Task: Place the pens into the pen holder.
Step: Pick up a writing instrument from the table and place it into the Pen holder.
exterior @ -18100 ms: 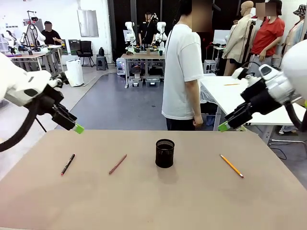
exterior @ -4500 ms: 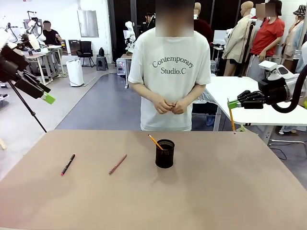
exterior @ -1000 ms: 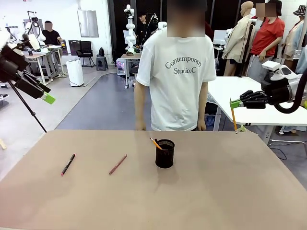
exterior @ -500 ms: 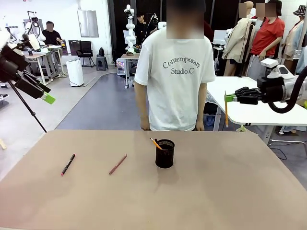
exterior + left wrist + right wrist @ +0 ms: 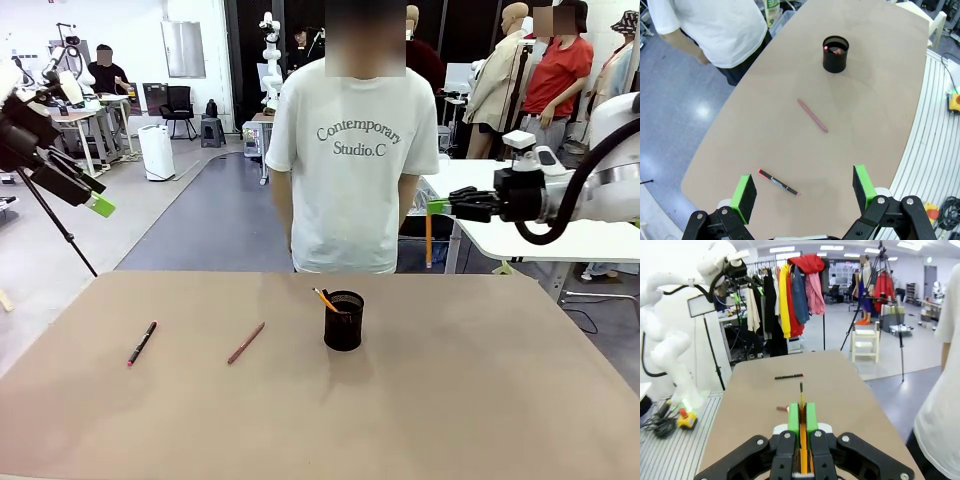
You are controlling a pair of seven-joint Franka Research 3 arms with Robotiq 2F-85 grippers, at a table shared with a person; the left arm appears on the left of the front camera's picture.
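Pinching a thin orange-yellow pencil [image 5: 428,240], the right gripper's [image 5: 437,207] fingers leave its upper end showing; the left gripper's [image 5: 803,192] fingers stand spread wide.

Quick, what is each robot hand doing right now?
Left hand: open, holding nothing.
Right hand: closed on the orange-yellow pencil.

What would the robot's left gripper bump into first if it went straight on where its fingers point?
Probably the bare brown tabletop, close to the thin black pen with red ends lying between the left gripper's open green-padded fingers. Depth is unclear, so it might touch that pen first.
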